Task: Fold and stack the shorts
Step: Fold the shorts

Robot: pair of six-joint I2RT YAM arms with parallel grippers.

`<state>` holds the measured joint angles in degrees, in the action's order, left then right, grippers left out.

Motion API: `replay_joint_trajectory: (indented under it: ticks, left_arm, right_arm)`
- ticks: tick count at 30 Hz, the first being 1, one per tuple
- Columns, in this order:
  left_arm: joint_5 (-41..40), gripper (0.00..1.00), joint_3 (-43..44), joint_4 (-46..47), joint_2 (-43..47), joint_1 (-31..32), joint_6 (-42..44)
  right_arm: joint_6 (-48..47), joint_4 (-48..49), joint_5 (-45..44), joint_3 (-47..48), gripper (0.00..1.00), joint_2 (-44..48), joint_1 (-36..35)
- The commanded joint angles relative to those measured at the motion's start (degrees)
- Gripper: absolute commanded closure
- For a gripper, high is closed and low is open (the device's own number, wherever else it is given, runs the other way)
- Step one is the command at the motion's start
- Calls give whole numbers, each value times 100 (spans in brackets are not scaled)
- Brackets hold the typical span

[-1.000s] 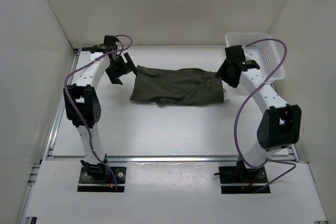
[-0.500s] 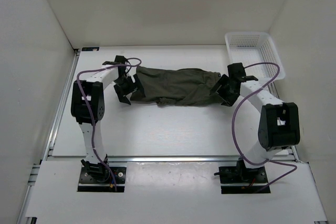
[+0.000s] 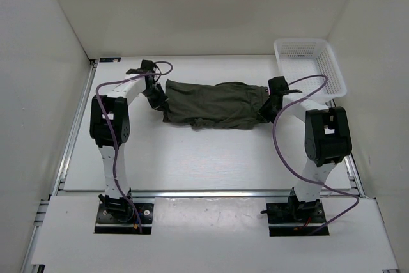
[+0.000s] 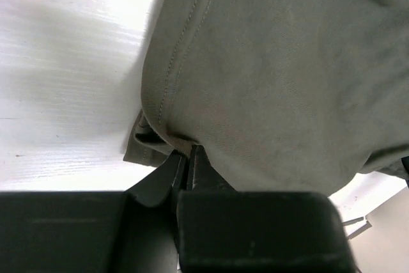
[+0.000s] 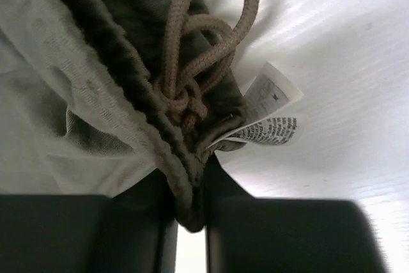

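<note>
The dark olive shorts (image 3: 214, 103) lie spread sideways across the far middle of the table. My left gripper (image 3: 158, 99) is shut on the shorts' left hem edge; in the left wrist view the jaws pinch the stitched fabric (image 4: 255, 75) at the gripper (image 4: 189, 153). My right gripper (image 3: 268, 105) is shut on the waistband at the right end. In the right wrist view the bunched waistband (image 5: 137, 126) sits between the jaws at the gripper (image 5: 190, 177), with the tan drawstring knot (image 5: 192, 68) and a white printed tag (image 5: 268, 116) just above.
A white mesh basket (image 3: 311, 65) stands at the far right corner, just behind the right arm. White walls enclose the table on the left, back and right. An aluminium rail (image 3: 204, 193) runs along the near edge by the arm bases.
Both arms reached down and inward to the two ends of the shorts, and both grippers, open before, have closed on the fabric. The shorts' ends bunched slightly.
</note>
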<state>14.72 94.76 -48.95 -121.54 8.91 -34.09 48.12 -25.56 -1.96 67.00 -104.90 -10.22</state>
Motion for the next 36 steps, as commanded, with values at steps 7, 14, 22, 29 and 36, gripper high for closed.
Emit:
replay_joint_trajectory:
  ticks: [7, 14, 22, 29, 36]
  left_arm:
    - [-215, 90, 69, 78, 701, -337, -28]
    - [-93, 75, -64, 78, 614, -294, 165]
    - [531, 3, -387, 78, 253, -188, 499]
    - [506, 3, -582, 78, 105, 76, 438]
    - [-82, 54, -99, 78, -212, 190, 253]
  right_arm:
    - [-233, -220, -296, 559, 100, 374, -50]
    - [-294, -274, -297, 560, 100, 541, -156]
    - [-294, -274, -358, 393, 100, 603, -209]
    - [-294, -274, -411, 393, 100, 603, -209]
    - [-294, -327, -463, 340, 100, 655, -209]
